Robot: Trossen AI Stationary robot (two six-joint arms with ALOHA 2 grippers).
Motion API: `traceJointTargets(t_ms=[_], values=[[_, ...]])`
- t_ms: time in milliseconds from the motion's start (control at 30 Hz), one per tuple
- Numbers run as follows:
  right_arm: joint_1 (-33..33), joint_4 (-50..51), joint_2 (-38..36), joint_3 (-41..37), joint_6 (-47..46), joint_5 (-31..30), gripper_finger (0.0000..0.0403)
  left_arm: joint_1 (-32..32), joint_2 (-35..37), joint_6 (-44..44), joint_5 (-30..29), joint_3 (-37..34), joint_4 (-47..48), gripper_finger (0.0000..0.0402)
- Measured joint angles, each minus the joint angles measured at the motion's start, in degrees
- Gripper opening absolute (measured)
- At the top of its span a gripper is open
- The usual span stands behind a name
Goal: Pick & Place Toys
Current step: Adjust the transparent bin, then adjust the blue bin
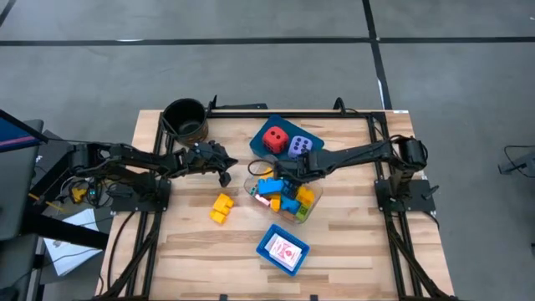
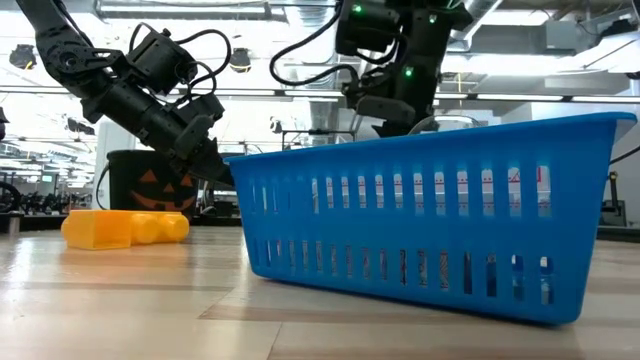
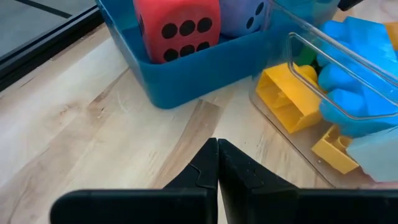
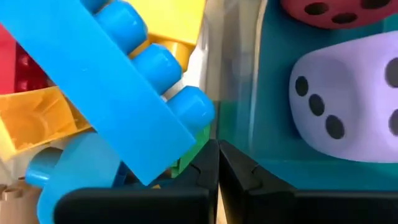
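Note:
A clear box (image 1: 286, 199) in the middle of the table holds several blue, yellow, red and green bricks. A long blue brick (image 4: 124, 81) lies on top of them. A red die (image 1: 274, 139) and a lavender die (image 1: 300, 146) sit in the far blue tray (image 1: 313, 134). A loose yellow brick (image 1: 221, 207) lies on the table. A white red-printed card (image 1: 284, 251) lies in the near blue tray (image 1: 269, 238). My left gripper (image 1: 224, 173) is shut and empty, just left of the clear box. My right gripper (image 4: 217, 152) is shut at the box's far wall. My right gripper's shut fingertips (image 4: 205, 163) stand right at the clear box's wall (image 4: 227, 74), on the side next to the far blue tray. I cannot tell whether they touch or pinch that wall.
A dark round pot (image 1: 185, 119) stands at the far left. The near blue tray's slotted wall (image 2: 430, 230) fills the low view. Bare wood shows left of the yellow brick and along the near edge.

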State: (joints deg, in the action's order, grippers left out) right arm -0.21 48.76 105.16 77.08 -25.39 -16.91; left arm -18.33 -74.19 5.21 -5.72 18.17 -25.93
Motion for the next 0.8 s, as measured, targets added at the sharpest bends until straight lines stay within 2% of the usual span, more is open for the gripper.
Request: traceJointTargets(t_ms=[467, 700, 800], values=[[3.1, -1.3, -0.9, 0.0, -0.5, -0.1, 0.0000, 0.0, 0.0, 0.0, 0.0, 0.0, 0.3, 0.0000], [12.8, -4.3, -9.6, 0.0, -5.1, -1.0, 0.0000, 0.0, 0.0, 0.0, 0.0, 0.0, 0.4, 0.0000], [18.2, -8.7, -10.5, 0.1, -7.0, 1.8, 0.0000, 0.0, 0.0, 0.0, 0.0, 0.0, 0.4, 0.0000]])
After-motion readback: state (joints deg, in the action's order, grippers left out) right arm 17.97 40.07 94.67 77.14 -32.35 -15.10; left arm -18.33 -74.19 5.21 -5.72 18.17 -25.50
